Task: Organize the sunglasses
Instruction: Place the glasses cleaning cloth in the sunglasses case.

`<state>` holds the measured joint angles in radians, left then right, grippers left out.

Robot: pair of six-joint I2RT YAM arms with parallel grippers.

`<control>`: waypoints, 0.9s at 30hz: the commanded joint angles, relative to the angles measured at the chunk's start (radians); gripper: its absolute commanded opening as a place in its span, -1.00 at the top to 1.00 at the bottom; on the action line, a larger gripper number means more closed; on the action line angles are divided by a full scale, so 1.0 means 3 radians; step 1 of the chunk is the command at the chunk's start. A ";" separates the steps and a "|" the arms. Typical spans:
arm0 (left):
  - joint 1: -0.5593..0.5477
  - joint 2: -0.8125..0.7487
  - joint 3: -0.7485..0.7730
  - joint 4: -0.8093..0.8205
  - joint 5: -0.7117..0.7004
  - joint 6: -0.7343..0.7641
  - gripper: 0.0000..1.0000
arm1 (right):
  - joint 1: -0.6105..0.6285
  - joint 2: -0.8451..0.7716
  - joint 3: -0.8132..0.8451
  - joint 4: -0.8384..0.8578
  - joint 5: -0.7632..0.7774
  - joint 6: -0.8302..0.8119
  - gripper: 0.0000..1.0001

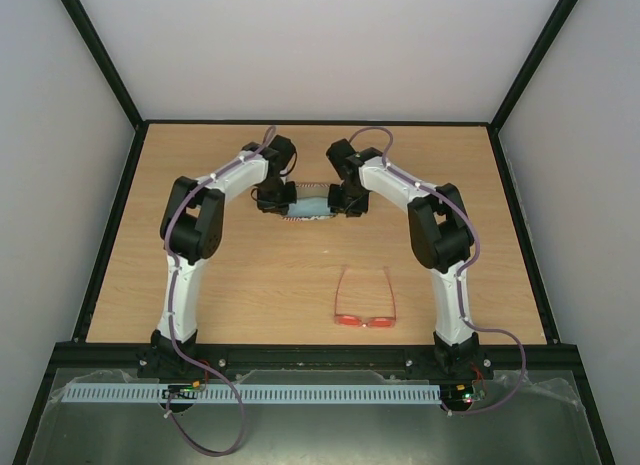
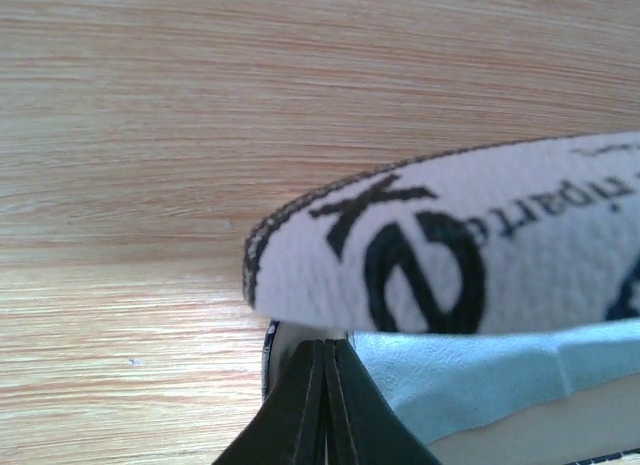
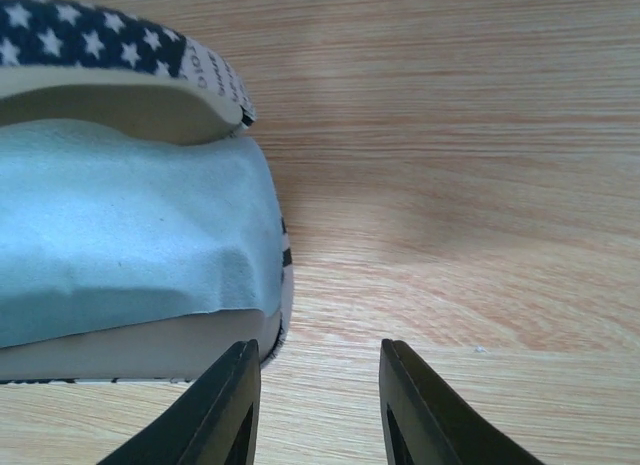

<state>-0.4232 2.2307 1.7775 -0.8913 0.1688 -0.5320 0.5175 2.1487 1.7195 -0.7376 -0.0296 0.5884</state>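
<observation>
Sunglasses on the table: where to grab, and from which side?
Take the sunglasses at the bridge between the red lenses, coming straight down with the right gripper, the nearer arm. They lie flat with the temples unfolded and pointing away from the robot, so a top pinch across the thin front frame likely suits best.

I see a light wooden table [image 1: 260, 285] with fine grain, boxed in by plain white walls [image 1: 320, 45] on three sides. Black frame bars [image 1: 101, 55] run up the back corners, and a black rail [image 1: 320, 355] edges its near side. The lighting looks soft and even.
</observation>
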 commanded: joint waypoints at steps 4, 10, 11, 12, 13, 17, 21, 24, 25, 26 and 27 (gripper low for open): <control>0.0000 -0.0164 -0.0112 -0.0020 -0.0110 -0.0050 0.96 | -0.0036 -0.0137 -0.0041 0.0122 -0.0284 0.0141 0.27; 0.0007 -0.0212 -0.0187 0.0000 -0.0156 -0.0052 0.96 | -0.0038 0.0015 0.0108 0.0054 -0.0348 0.0234 0.27; 0.0009 -0.0216 -0.0190 0.0002 -0.0162 -0.0055 0.96 | -0.0038 0.0037 0.0124 0.0037 -0.0347 0.0236 0.27; 0.0014 -0.0227 -0.0196 0.0003 -0.0168 -0.0061 0.96 | -0.0041 0.0056 0.0135 0.0019 -0.0343 0.0231 0.27; 0.0019 -0.0232 -0.0201 0.0010 -0.0173 -0.0061 0.96 | -0.0038 0.0068 0.0137 0.0019 -0.0344 0.0226 0.27; 0.0035 -0.0250 -0.0204 0.0011 -0.0184 -0.0063 0.96 | -0.0038 0.0103 0.0141 -0.0001 -0.0337 0.0220 0.27; 0.0041 -0.0258 -0.0208 0.0012 -0.0203 -0.0073 0.96 | -0.0038 0.0128 0.0114 -0.0001 -0.0321 0.0205 0.27; 0.0046 -0.0271 -0.0213 0.0010 -0.0223 -0.0090 0.96 | -0.0040 0.0152 0.0098 -0.0011 -0.0318 0.0182 0.28; 0.0046 -0.0281 -0.0217 0.0011 -0.0226 -0.0095 0.96 | -0.0038 0.0154 0.0094 -0.0011 -0.0316 0.0182 0.28; 0.0046 -0.0285 -0.0221 0.0011 -0.0236 -0.0098 0.96 | -0.0039 0.0157 0.0082 -0.0009 -0.0311 0.0177 0.28; 0.0050 -0.0290 -0.0225 0.0011 -0.0244 -0.0098 0.96 | -0.0038 0.0158 0.0075 -0.0008 -0.0304 0.0176 0.28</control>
<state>-0.4171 2.1887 1.7264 -0.8780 0.1207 -0.5510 0.5098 2.1773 1.7432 -0.6891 -0.1230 0.6434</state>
